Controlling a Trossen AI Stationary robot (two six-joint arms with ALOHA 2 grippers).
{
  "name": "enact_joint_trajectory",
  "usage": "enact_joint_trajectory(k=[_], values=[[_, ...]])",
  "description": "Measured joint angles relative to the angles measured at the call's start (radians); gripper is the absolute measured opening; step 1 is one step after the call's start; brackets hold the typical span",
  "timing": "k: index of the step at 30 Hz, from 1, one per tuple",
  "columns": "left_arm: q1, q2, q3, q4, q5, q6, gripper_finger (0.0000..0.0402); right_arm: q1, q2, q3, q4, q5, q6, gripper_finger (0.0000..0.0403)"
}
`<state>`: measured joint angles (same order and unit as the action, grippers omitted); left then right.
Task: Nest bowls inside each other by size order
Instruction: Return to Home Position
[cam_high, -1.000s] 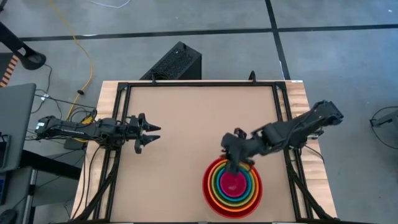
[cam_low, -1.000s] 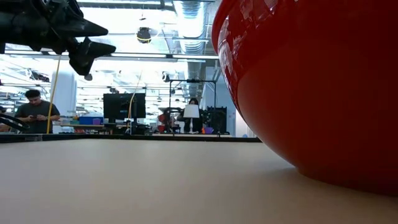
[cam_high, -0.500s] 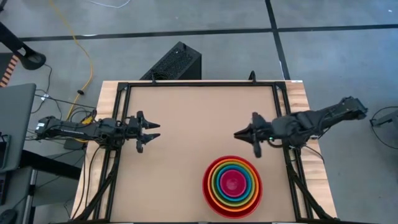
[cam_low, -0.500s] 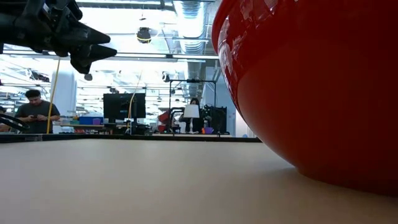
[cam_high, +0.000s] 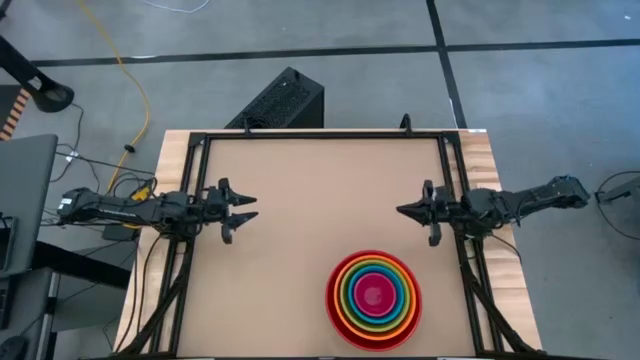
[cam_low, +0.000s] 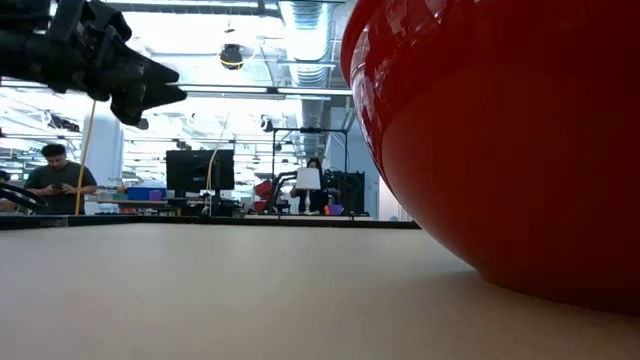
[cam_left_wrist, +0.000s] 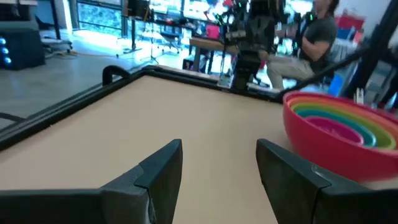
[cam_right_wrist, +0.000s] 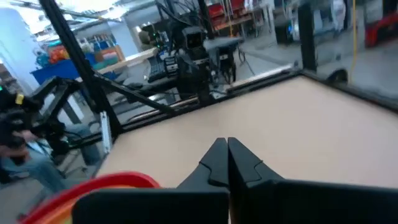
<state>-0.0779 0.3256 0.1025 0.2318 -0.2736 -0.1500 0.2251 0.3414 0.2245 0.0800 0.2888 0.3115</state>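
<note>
Six bowls sit nested on the table near its near edge, right of the middle: the red bowl (cam_high: 336, 300) outermost, then orange (cam_high: 346, 298), yellow, green (cam_high: 354, 297), blue (cam_high: 360, 296), and pink (cam_high: 375, 297) in the centre. The stack also shows in the left wrist view (cam_left_wrist: 339, 127), and its red wall fills the right part of the low view (cam_low: 500, 140). My left gripper (cam_high: 245, 210) is open and empty above the table's left part, its fingers level and pointing toward the table's right edge (cam_left_wrist: 217, 162). My right gripper (cam_high: 402, 211) is shut and empty near the table's right edge, beyond the stack (cam_right_wrist: 227, 146).
A black frame (cam_high: 320, 135) runs round the tabletop. A dark box (cam_high: 280, 100) stands on the floor behind the far edge. Bare tabletop (cam_high: 300, 190) lies between the grippers. People sit in the room beyond (cam_low: 55, 175).
My right gripper has moved from over the nested bowls and drawn back toward the table's right edge and a little toward the far edge. The bowls have stayed where they were.
</note>
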Motion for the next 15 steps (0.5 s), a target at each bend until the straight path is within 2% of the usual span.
enact_joint_trajectory(k=[4,7,15], values=[[0.000,0.001,-0.084,0.130,-0.032,-0.073,0.0194,-0.005,-0.087,-0.082,-0.039,-0.093,-0.106,0.0002],[0.000,0.000,-0.090,0.139,-0.051,-0.105,0.0194,-0.002,-0.136,-0.120,-0.031,-0.177,-0.124,0.0001],[0.000,0.001,-0.090,0.107,-0.059,-0.133,0.0194,-0.012,-0.294,-0.151,-0.179,-0.213,-0.153,0.0001]])
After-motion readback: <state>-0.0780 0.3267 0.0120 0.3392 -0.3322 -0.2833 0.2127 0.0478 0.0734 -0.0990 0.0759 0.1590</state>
